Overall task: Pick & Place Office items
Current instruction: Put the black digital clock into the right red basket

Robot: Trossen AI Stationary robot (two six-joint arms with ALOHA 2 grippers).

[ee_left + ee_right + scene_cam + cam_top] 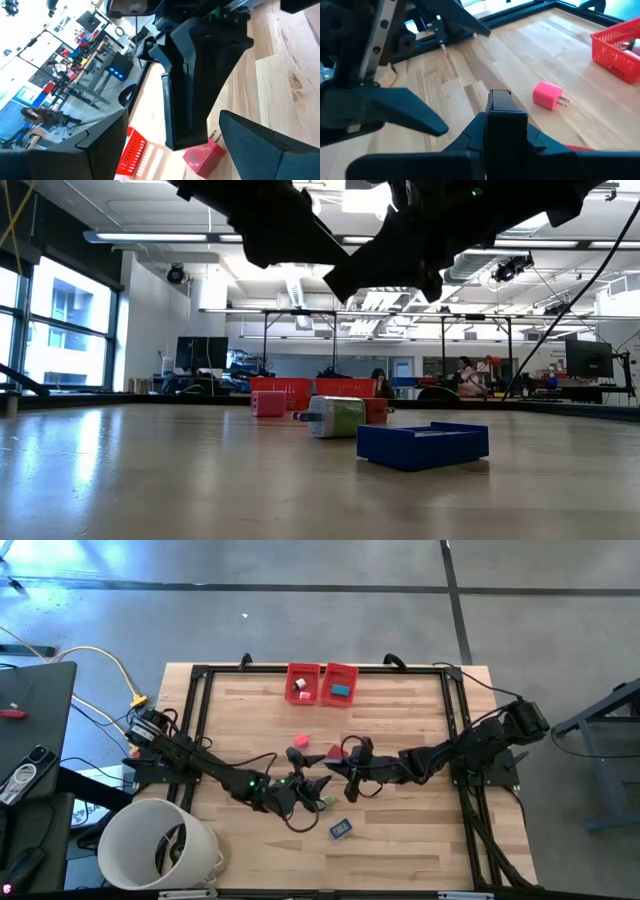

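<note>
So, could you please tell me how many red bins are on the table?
2: the left bin and the right bin sit side by side at the table's far edge, each holding small items.

A pink plug block (303, 742) lies on the desk (400, 830). A red block (333, 752) sits near it. The right gripper's (352, 766) fingers are closed, with nothing in them. A green block (329, 802) and a flat dark blue piece (340, 829) lie closer to the front edge.
</note>
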